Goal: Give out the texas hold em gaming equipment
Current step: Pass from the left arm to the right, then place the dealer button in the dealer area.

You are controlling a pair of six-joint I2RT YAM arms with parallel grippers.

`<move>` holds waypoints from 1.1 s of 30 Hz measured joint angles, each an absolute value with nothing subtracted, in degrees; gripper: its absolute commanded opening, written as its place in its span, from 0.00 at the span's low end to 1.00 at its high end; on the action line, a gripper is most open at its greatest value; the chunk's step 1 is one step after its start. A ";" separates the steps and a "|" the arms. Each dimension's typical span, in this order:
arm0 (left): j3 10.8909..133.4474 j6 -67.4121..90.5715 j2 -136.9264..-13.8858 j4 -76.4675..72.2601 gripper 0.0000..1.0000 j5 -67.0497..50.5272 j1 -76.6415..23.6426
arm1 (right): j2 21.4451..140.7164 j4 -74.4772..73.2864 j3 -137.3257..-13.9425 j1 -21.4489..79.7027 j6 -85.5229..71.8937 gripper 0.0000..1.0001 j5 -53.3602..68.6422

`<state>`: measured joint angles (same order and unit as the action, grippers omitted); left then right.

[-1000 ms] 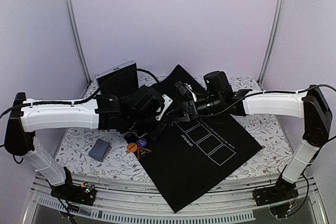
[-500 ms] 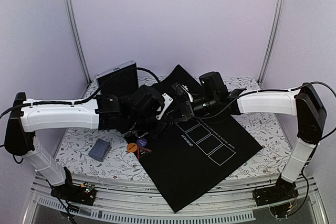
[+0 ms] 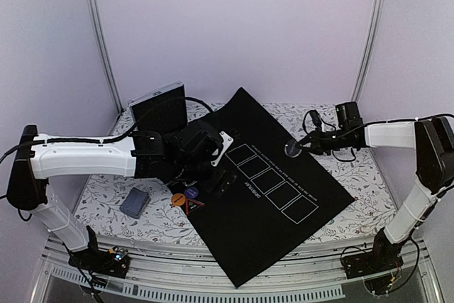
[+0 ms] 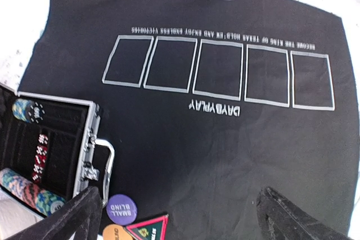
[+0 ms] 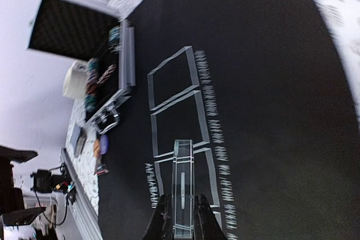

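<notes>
While left gripper (image 4: 180,195) gapes empty, right gripper (image 5: 181,211) pinches a clear disc (image 5: 181,181).

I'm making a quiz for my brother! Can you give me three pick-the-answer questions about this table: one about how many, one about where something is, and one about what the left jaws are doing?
1. How many white boxes are on the mat?
A) three
B) five
C) seven

2. Where is the deck?
A) on the mat
B) on the flowery cloth, left of the mat
C) in the case

3. How do the left jaws stand?
A) wide open and empty
B) shut on a chip
C) shut on a card

Answers:
1 B, since five white outlines sit in one row.
2 B, since it lies off the mat, on the cloth.
3 A, since they stand far apart with nothing between them.
</notes>
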<state>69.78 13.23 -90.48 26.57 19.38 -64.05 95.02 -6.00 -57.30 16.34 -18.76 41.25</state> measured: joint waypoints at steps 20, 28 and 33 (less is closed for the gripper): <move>60.16 24.51 -91.35 33.41 0.97 14.11 -54.83 | 107.96 -4.80 -56.14 3.31 -17.69 0.43 43.18; 55.22 28.38 -89.60 35.75 0.89 10.87 -53.39 | 104.73 -11.84 -57.06 3.33 -14.28 0.61 33.58; 52.60 31.40 -88.36 37.30 0.70 10.81 -50.15 | 98.52 -15.53 -58.08 3.81 -12.64 0.63 27.73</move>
